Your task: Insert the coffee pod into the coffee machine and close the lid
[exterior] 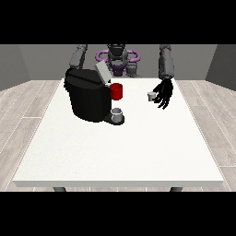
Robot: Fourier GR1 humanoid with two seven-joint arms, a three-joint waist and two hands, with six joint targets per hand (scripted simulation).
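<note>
Pod (pixel 150 96) upright on the table (pixel 138 147), just beside the hand at the view's right (pixel 163 94), on the side of that hand toward the machine (pixel 87 94). Fingers (pixel 162 102) hanging relaxed and spread, holding nothing; contact with the pod not discernible. Pod too small to show a long axis. Hand at the view's left hidden behind the machine; only its arm (pixel 78 56) visible above.

Nearer hand, by judgement: the one at the view's right; short sideways reach to the pod, then carry across toward the machine.

Machine lid (pixel 102 71) raised and tilted. Red pod holder fixed to the machine, grey cup (pixel 118 114) on its base.

Surface: flat white table. Room: wood floor (pixel 27 106), grey walls.
</note>
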